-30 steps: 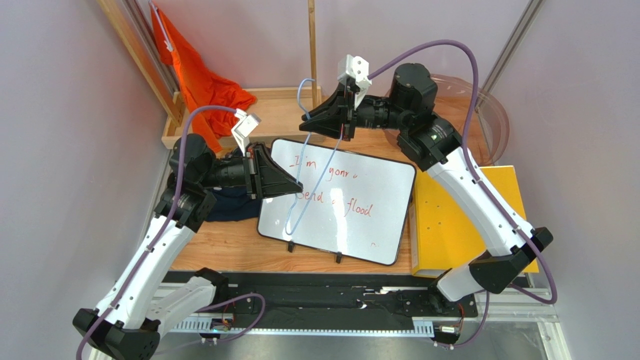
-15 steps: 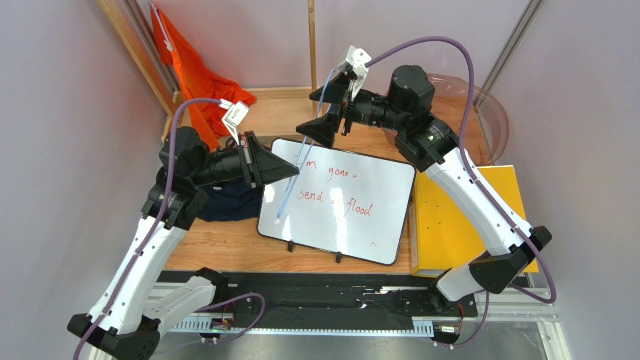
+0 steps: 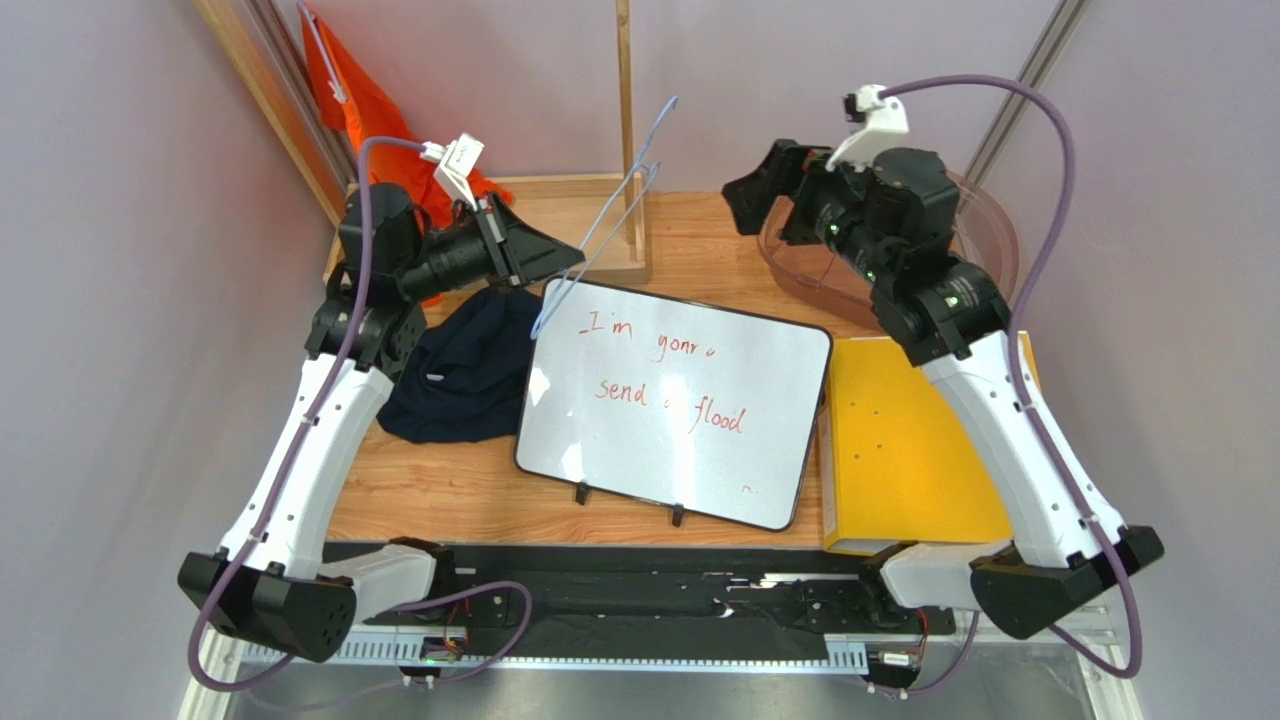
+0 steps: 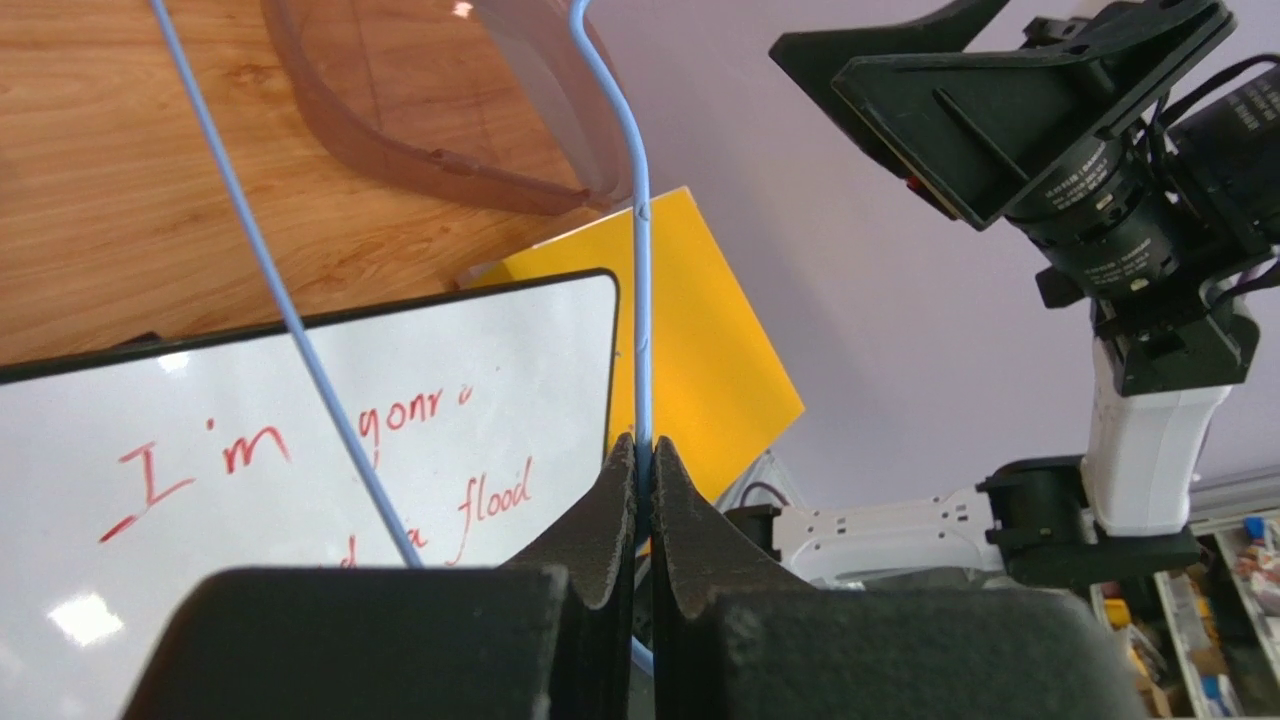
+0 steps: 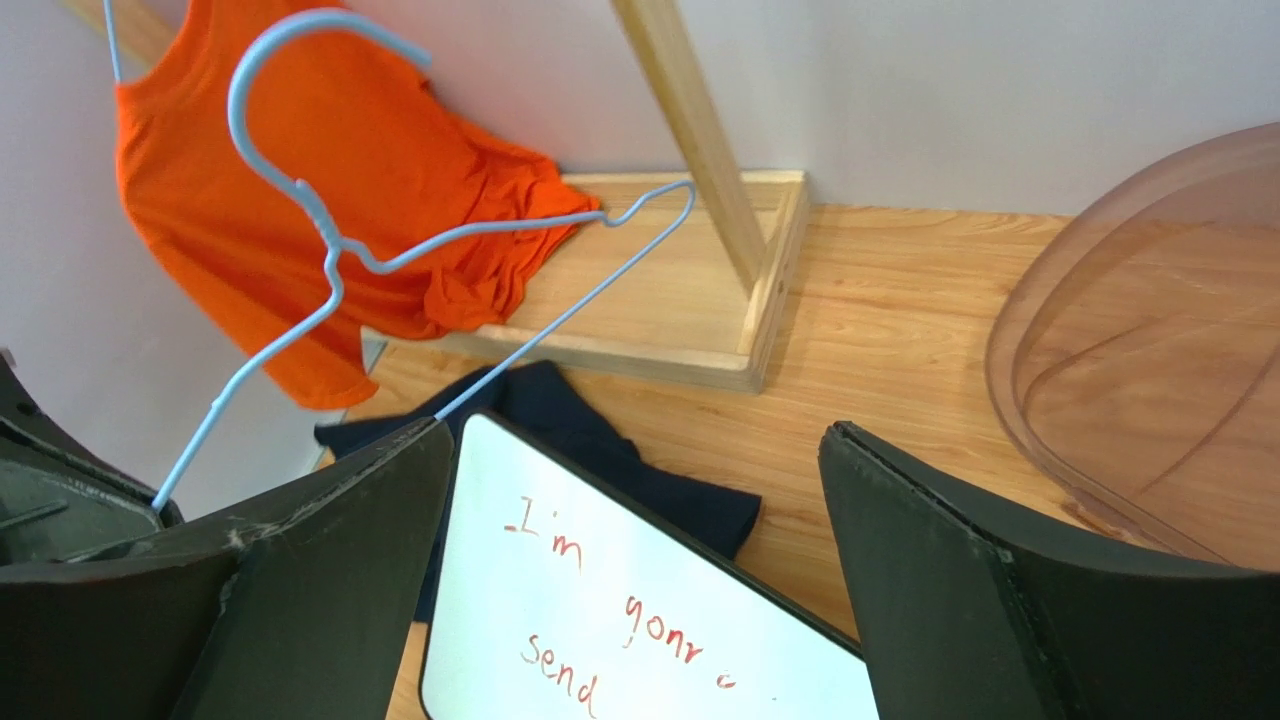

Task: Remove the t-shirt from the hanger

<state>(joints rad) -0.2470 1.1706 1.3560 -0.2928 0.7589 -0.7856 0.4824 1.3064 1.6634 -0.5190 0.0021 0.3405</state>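
— Blue hanger (image 4: 642,300), who has it?

— My left gripper (image 4: 640,465) does. It is shut tight on the thin wire, and the hanger sticks up in the air above the table (image 3: 451,495).

— Where is the t-shirt?

— The dark t-shirt (image 3: 466,360) lies in a heap on the table, just beside the whiteboard (image 3: 676,398). Nothing hangs on the hanger, so I think the job is not done yet.

— What about your other gripper?

— My right gripper (image 5: 634,450) is wide open and holds nothing. It is up high, near the clear bowl (image 3: 992,225).

— So what could go wrong?

— The wire is thin and slippy. If it turns in my grip, the hanger could swing down and poke the whiteboard or snag the t-shirt. Its top is close to the wooden post (image 3: 624,90) too. If I swing that way too fast, the hanger could bang it and pop out. I would put it down slowly, away from the t-shirt.
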